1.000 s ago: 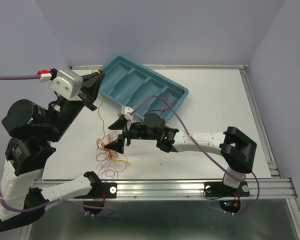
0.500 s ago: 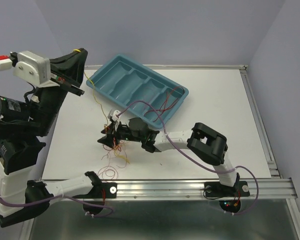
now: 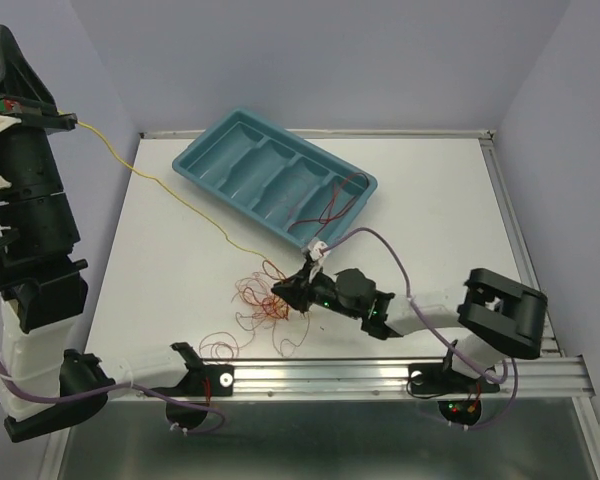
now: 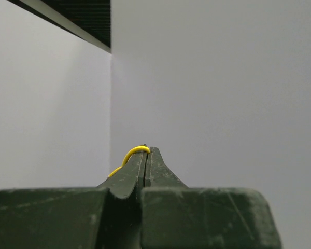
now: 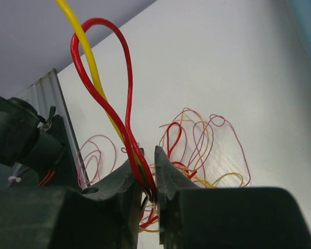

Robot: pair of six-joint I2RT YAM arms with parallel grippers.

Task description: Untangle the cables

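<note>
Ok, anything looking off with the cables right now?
Yes: the yellow cable is pulled nearly straight from the raised left pincer to the tangle, where the right pincer pinches a red loop with the yellow alongside.

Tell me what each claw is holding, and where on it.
Left claw pinches the yellow wire near its end. Right claw pinches the red wire at its loop's base.

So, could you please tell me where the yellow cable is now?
In the top view, the yellow cable stretches from the left claw, raised at far left, past the teal tray down to the tangle at the right claw.
</note>
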